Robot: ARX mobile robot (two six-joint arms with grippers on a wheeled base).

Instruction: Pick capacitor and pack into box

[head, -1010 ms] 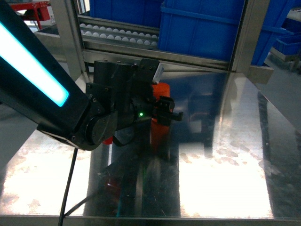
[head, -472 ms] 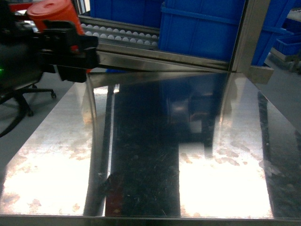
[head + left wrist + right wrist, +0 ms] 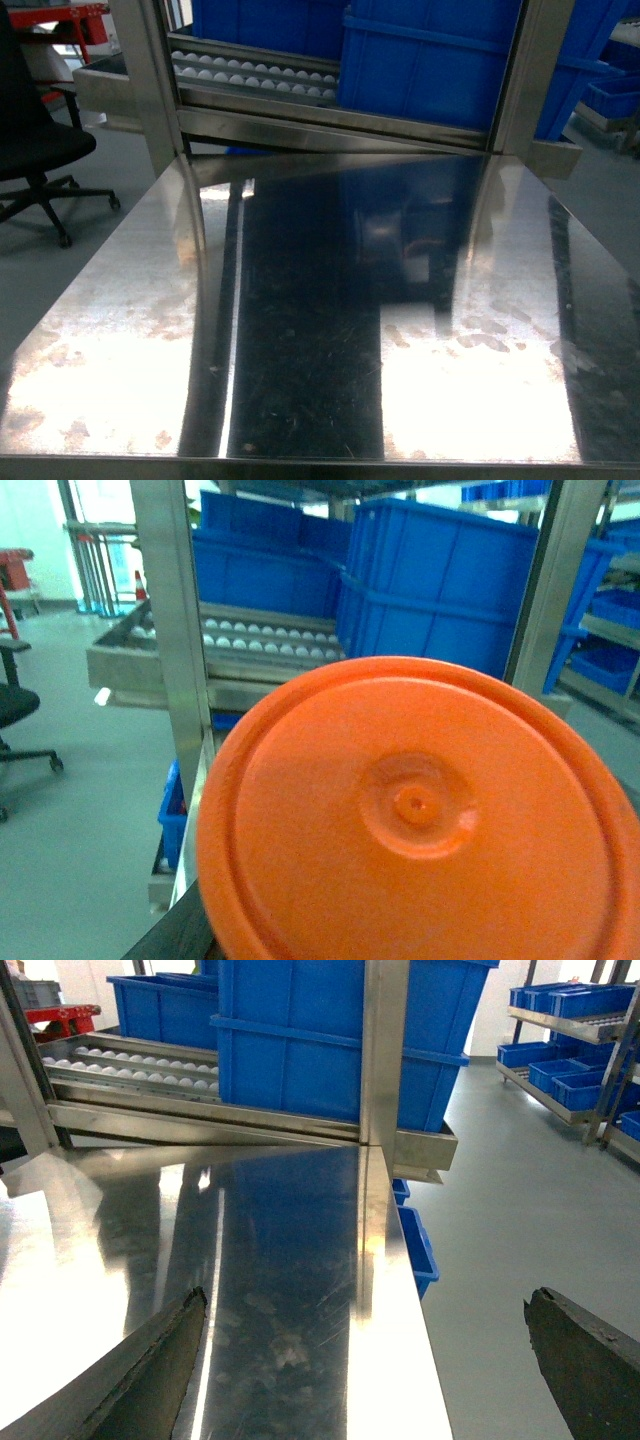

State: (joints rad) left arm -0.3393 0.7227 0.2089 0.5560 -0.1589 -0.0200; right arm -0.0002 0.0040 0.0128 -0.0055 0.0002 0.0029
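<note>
The capacitor [image 3: 420,820] is an orange cylinder whose round end fills most of the left wrist view, held close in front of the camera. It hides my left gripper's jaws; only a dark sliver of one finger [image 3: 170,942] shows at the bottom left. Neither arm appears in the head view. My right gripper [image 3: 367,1300] hangs open above the right edge of the steel table [image 3: 290,1260], with nothing between its fingertips [image 3: 170,1350]. The box is out of view.
Large blue bins [image 3: 430,60] and a roller conveyor [image 3: 250,70] stand behind the steel table [image 3: 300,330], between steel posts [image 3: 150,80]. An office chair [image 3: 30,140] sits at the left. Small blue bins [image 3: 415,1245] lie below the table's right edge.
My left arm lifted the orange capacitor from the middle of the table, carried it up and to the left, and has left the head view.
</note>
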